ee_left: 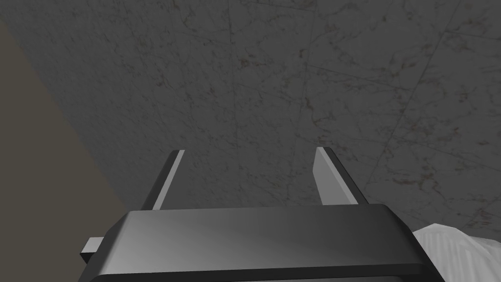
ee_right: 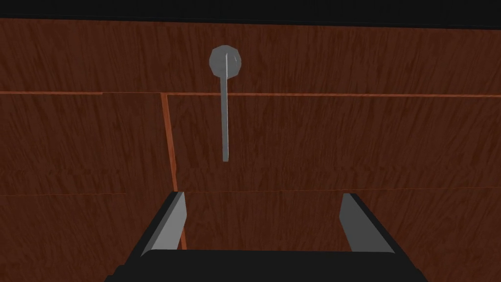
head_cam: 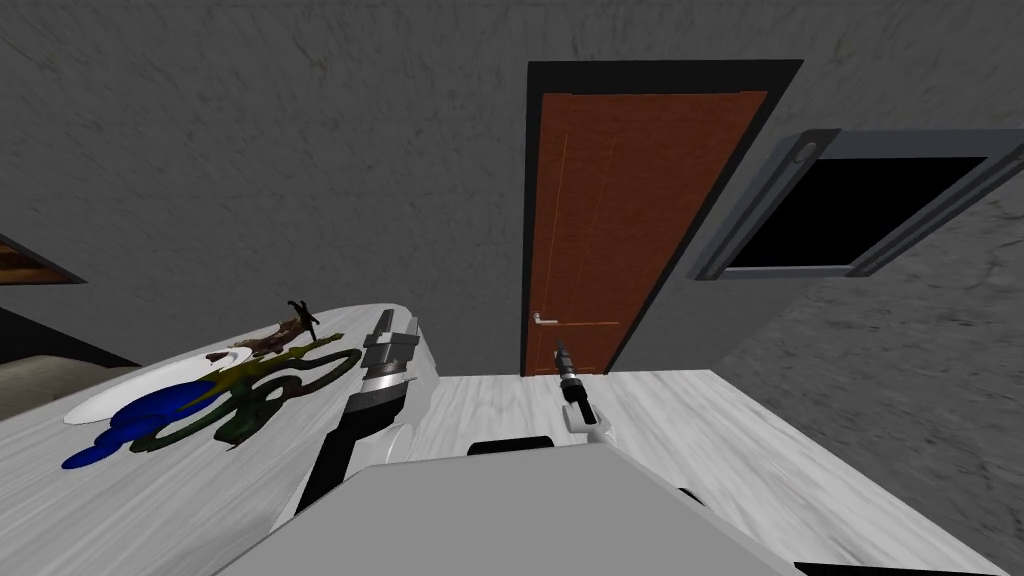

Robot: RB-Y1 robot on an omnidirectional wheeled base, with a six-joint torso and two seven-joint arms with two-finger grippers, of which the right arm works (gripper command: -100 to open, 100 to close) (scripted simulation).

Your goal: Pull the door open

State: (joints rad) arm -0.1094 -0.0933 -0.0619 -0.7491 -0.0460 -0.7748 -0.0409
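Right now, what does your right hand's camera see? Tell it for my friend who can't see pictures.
A thin grey lever handle with a round base sits on a reddish-brown wood-grain door. My open right hand points straight at the door with the handle just ahead of it, and it is not touching the handle yet.

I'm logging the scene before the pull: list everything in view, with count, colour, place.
Door: one, reddish-brown, shut in a black frame ahead.
Handle: one, grey lever, on the door, untouched.
Window: one, grey frame around a black area, right of the door.
Table: one, pale marbled, at my left.
Plate: one, white, on the table.
Blue and green shapes: several, on the table.
Left gripper: one, grey fingers open, facing a grey wall.
Right gripper: one, grey fingers open, short of the handle.
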